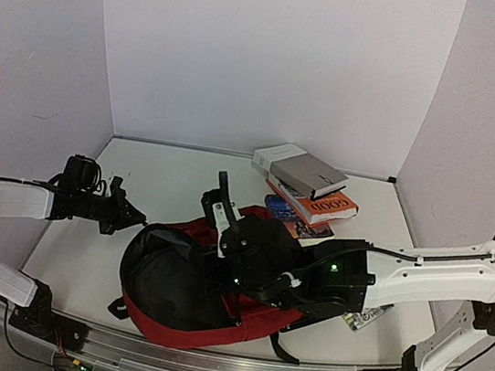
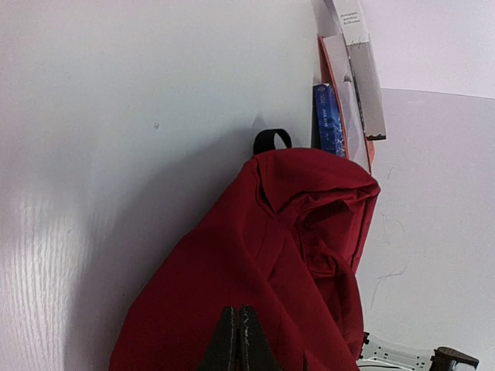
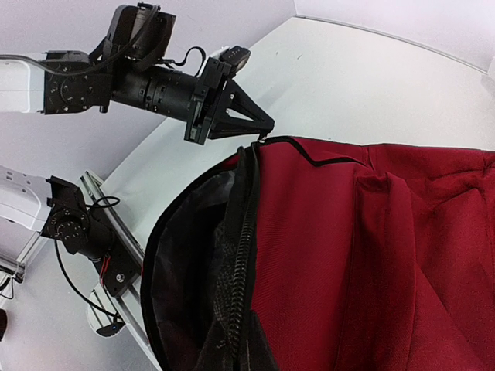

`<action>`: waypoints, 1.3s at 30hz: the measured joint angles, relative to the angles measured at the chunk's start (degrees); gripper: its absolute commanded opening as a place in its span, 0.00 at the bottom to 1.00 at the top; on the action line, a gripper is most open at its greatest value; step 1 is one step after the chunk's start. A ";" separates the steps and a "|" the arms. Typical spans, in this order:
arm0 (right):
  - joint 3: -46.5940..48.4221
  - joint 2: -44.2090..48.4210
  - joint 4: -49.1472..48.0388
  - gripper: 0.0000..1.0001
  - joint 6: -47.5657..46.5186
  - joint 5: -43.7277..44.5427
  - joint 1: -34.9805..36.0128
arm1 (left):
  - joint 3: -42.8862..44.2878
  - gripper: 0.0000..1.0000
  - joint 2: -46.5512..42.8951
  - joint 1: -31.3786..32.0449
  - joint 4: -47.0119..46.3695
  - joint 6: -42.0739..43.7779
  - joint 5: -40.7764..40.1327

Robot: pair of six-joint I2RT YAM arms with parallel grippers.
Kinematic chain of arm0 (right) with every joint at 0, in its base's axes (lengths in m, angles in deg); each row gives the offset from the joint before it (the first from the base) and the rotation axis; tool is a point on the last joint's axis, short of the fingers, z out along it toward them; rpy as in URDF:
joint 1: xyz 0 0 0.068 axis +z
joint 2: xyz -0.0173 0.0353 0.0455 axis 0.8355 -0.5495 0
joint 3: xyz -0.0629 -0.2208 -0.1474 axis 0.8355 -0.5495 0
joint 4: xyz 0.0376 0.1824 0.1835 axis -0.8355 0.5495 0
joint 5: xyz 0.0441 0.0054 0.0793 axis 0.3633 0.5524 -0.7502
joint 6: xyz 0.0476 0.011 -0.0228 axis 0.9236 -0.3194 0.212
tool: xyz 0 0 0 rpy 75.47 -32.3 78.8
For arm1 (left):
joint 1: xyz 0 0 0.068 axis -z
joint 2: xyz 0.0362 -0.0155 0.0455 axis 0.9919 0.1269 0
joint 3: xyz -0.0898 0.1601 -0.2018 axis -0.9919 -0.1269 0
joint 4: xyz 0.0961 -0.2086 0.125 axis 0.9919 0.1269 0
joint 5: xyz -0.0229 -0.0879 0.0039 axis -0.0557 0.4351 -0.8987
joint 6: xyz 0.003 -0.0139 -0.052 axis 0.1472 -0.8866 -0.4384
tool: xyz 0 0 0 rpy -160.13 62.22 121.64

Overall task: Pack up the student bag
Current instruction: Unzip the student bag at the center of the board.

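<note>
Near the front edge of the white table (image 1: 166,174) lies the large dark red fabric student bag (image 1: 181,328). It is on its side, its black-zippered mouth gaping towards the left arm and showing grey lining. The right gripper (image 1: 230,255) sits over the bag, closed on the zippered rim. The left gripper (image 1: 137,218) is closed too, its tips at the mouth's far-left edge; whether it pinches fabric I cannot tell. Beyond the bag's top rests a stack of books (image 1: 307,189), grey-white over orange and blue.
</note>
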 measured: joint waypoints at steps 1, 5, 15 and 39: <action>-0.30 0.48 0.18 0.00 0.00 0.24 -0.02 | 1.15 0.00 1.03 0.00 -0.48 0.00 0.11; -1.04 2.26 0.45 0.00 -0.03 0.86 -0.11 | 5.51 0.00 5.12 -0.07 -2.40 0.09 1.56; -2.05 3.52 -0.23 0.00 -1.47 1.18 -1.01 | 14.74 0.00 18.52 0.11 -5.50 2.57 11.25; -2.05 3.12 -2.03 0.00 6.79 7.88 -1.09 | 10.81 0.78 -1.36 -1.80 12.42 9.91 -6.15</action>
